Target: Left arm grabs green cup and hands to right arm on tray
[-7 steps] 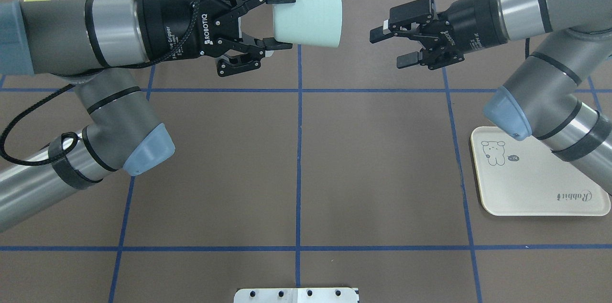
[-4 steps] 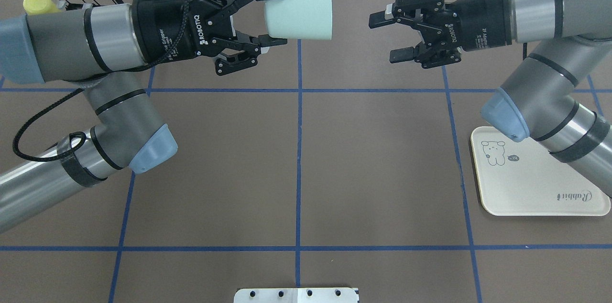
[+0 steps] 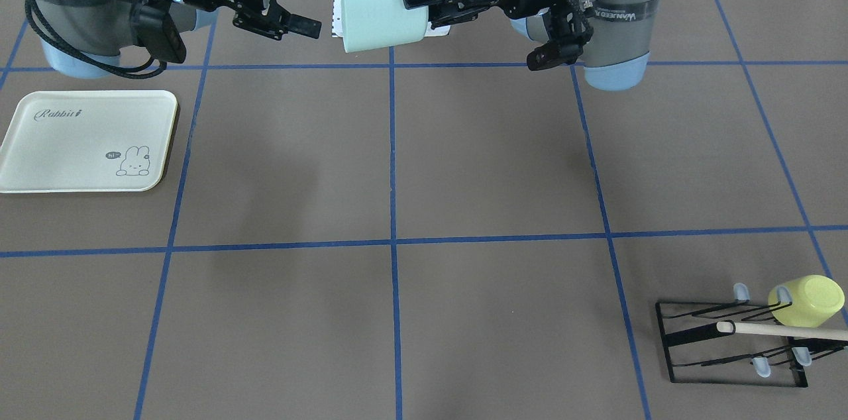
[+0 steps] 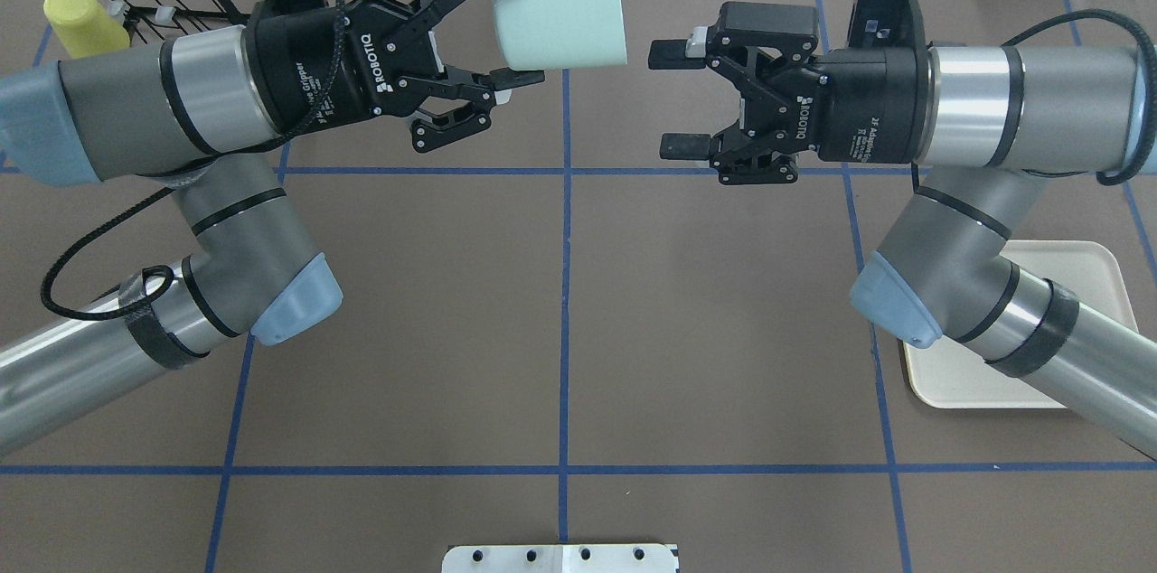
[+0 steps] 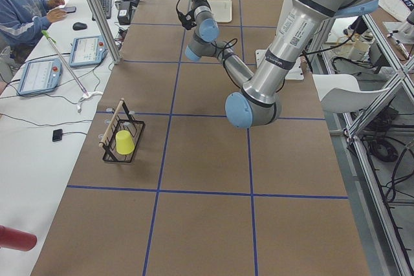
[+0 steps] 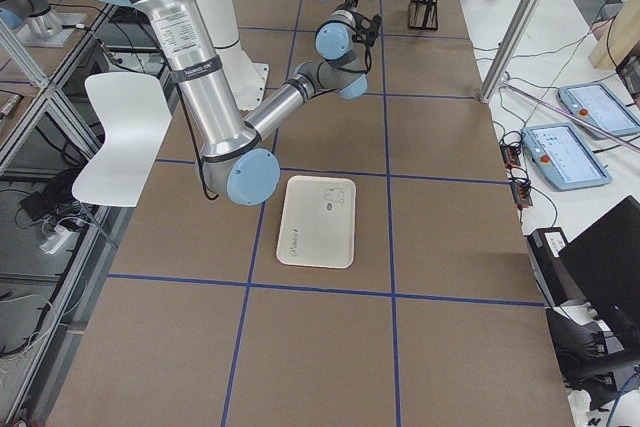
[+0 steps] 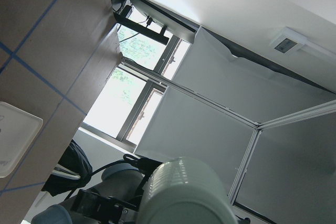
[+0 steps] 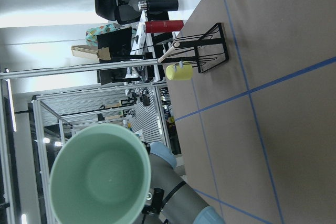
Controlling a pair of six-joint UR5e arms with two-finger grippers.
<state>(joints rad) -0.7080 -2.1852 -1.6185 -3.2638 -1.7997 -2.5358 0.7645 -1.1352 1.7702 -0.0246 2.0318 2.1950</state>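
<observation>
The green cup (image 4: 560, 13) lies on its side in the air over the far middle of the table, mouth towards the right arm. My left gripper (image 4: 515, 31) is shut on the cup's base end. My right gripper (image 4: 676, 98) is open and empty, its fingertips a short gap from the cup's rim. In the front-facing view the cup (image 3: 381, 9) sits between the right gripper (image 3: 308, 4) and the left gripper (image 3: 419, 6). The right wrist view looks into the cup's mouth (image 8: 100, 174). The tray (image 3: 86, 142) lies empty, partly under the right arm overhead (image 4: 1085, 258).
A yellow-green cup (image 3: 805, 301) hangs on a black wire rack (image 3: 729, 340) with a wooden rod at the table's far left corner, also seen overhead (image 4: 81, 17). A white mounting plate (image 4: 560, 558) sits at the near edge. Blue tape lines grid the brown table.
My right gripper has moved left towards the cup, its arm swinging over the tray. My left gripper has tilted the cup a little farther back and still holds it.
</observation>
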